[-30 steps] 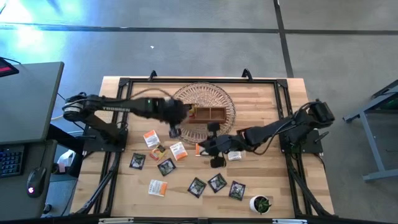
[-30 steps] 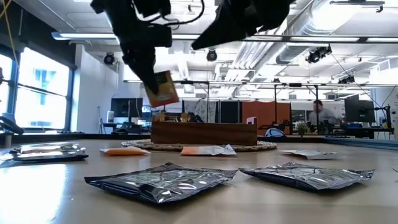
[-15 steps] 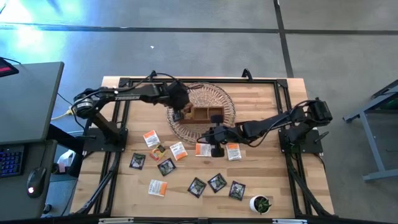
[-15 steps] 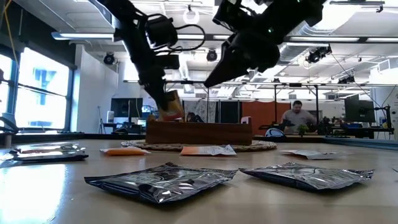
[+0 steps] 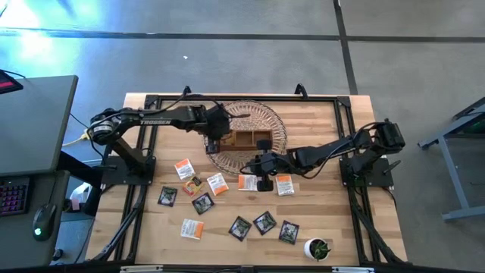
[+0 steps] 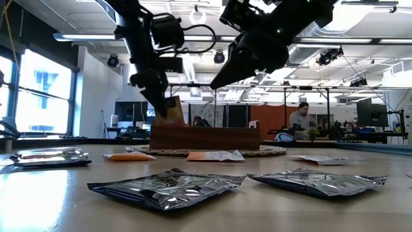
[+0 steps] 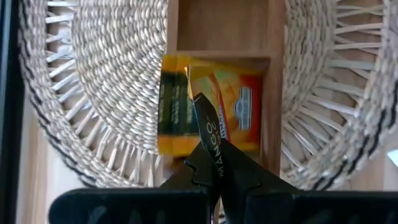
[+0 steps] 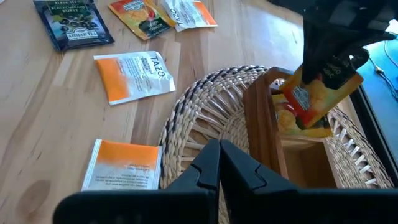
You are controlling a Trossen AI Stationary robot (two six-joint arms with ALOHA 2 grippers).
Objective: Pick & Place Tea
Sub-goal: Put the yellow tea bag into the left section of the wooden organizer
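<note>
Two dark, near-black arms on show, the left arm (image 5: 151,120) carrying pale lettering along its long link, hard to read from above. A black cable loops off its wrist. The right arm (image 5: 333,152) looks matte black too, its fingers (image 8: 211,168) slim and tapered.

Left arm reaches from frame left twd centre; left gripper (image 5: 215,142) is over the left end of the wooden tray (image 5: 254,139), which sits on a round wicker mat (image 5: 269,121). Right gripper (image 5: 262,177) is lower centre, among tea sachets (image 5: 217,183) spread on the table (image 5: 333,220). Small plant (image 5: 318,248) at bottom right.
</note>
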